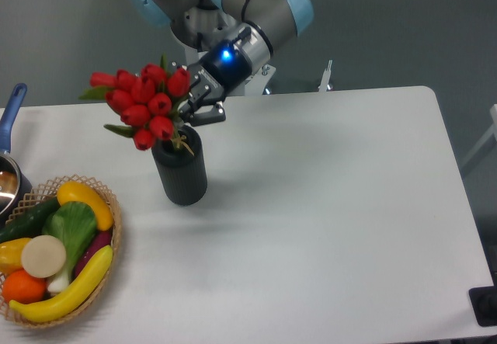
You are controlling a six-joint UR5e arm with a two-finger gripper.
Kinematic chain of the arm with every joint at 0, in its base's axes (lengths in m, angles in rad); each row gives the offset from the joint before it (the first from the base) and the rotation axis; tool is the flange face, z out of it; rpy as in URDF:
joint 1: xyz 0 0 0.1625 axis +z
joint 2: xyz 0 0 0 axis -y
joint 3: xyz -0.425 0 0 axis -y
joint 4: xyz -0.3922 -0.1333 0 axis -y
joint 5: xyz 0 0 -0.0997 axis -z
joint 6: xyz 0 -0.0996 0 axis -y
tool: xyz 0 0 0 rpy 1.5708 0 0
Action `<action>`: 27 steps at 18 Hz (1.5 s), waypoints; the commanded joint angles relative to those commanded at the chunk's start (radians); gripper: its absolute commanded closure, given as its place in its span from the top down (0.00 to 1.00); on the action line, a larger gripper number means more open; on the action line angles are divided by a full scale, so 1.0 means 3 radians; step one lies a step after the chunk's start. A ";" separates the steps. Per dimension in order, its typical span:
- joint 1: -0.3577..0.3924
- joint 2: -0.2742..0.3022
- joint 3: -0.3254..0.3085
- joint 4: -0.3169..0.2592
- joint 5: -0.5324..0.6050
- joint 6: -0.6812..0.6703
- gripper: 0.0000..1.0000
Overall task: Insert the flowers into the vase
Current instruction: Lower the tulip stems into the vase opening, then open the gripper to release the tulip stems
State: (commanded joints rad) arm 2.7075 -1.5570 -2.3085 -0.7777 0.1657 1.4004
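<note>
The flowers (144,103), a bunch of red tulip buds with green leaves, lean to the left above the vase (180,169). Their stems go down into the vase's round mouth, and the lowest buds sit just over its rim. The vase is a dark ribbed cylinder standing upright on the white table. My gripper (191,103) comes in from the upper right and is shut on the flowers at the right side of the bunch, just above the vase mouth.
A woven basket (109,204) of vegetables and fruit sits at the front left. A pot with a blue handle (12,107) is at the left edge. The white table (326,204) stretches to the right of the vase.
</note>
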 joint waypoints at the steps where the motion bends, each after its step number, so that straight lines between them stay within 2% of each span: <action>1: 0.0000 0.0000 -0.0046 0.0000 0.0000 0.0036 0.15; 4: 0.0000 -0.0036 -0.0113 0.0005 0.0010 0.0133 0.17; 7: 0.0000 -0.0036 -0.0169 0.0000 0.0010 0.0205 0.26; 13: 0.0005 -0.0061 -0.0215 0.0000 0.0020 0.0215 0.61; 16: 0.0026 -0.0031 -0.0251 0.0000 0.0076 0.0210 0.85; 17: 0.0036 -0.0021 -0.0256 0.0000 0.0127 0.0200 0.98; 21: 0.0107 0.0005 -0.0246 0.0005 0.0209 0.0215 1.00; 24: 0.0224 0.0204 -0.0246 0.0000 0.0235 0.0195 1.00; 27: 0.0454 0.0449 -0.0241 -0.0005 0.0240 0.0190 1.00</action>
State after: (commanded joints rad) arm 2.8438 -1.4222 -2.3808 -0.7793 0.2378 1.4573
